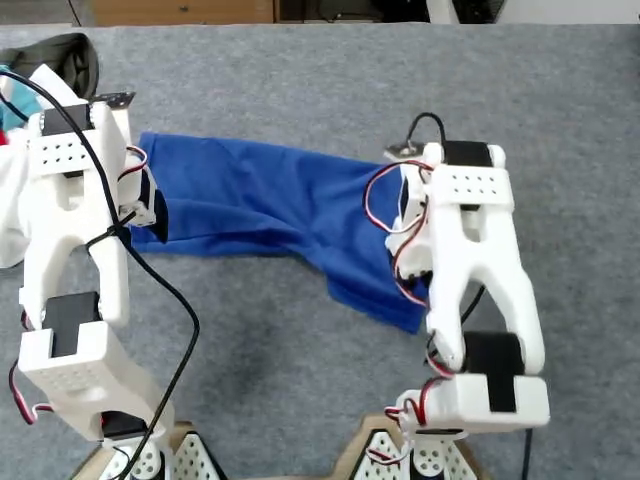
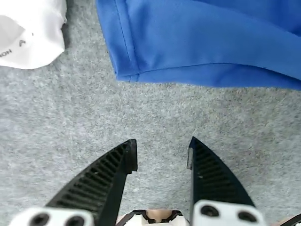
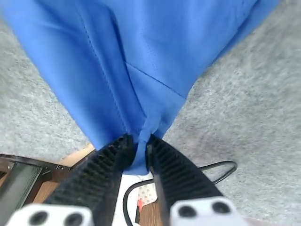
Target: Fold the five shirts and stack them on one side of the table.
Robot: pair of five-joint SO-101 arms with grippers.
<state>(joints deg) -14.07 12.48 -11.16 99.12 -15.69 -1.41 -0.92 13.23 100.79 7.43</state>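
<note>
1. Across the grey table (image 1: pixel 280 380): blue shirt (image 1: pixel 260 205), sprawled lengthwise, rumpled.
2. Just off its hemmed corner: left gripper (image 2: pixel 162 146), fingers apart, empty.
3. At the shirt's opposite end: right gripper (image 3: pixel 138 141), clamped on a pinch of cloth.
4. Looks soft, light, floppy; best taken at hemmed corners.

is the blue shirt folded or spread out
Not folded: the blue shirt lies rumpled in a long strip on the table, one end pinched in the right gripper.
</note>
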